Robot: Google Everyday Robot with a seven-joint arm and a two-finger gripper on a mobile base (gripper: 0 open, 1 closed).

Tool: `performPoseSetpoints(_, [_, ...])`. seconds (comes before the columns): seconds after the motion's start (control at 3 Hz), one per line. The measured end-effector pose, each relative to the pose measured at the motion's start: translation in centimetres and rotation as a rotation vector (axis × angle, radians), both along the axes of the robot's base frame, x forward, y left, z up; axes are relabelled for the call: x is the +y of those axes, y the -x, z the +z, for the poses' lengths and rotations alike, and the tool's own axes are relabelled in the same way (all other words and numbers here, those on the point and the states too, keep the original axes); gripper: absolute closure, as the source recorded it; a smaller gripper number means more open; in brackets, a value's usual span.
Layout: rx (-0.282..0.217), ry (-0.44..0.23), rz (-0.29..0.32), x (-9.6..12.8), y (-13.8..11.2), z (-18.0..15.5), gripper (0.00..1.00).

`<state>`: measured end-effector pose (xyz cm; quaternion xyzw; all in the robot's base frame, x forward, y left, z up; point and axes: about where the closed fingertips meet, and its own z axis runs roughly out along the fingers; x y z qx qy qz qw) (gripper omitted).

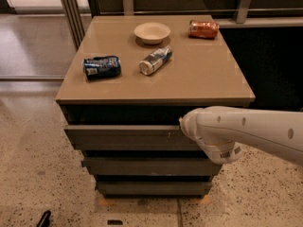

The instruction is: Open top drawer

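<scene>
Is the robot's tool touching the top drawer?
Very likely. In the camera view the tool sits at the top drawer's upper edge, and the drawer has come slightly out, though the arm hides any contact.

claw (183,125): at the top drawer (123,137) front, right of centre, mostly hidden behind the white arm (246,131)
top drawer: right end covered by the arm
arm: cut off by the right edge
black object (44,218): on the floor, cut by the bottom edge, unidentifiable
</scene>
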<state>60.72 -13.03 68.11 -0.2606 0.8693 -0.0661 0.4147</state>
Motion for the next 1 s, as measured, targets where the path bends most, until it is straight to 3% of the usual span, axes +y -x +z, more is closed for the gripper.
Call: performPoseSetpoints(1.0, [0.019,0.004,0.015,-0.20,0.42,0.16,1.00])
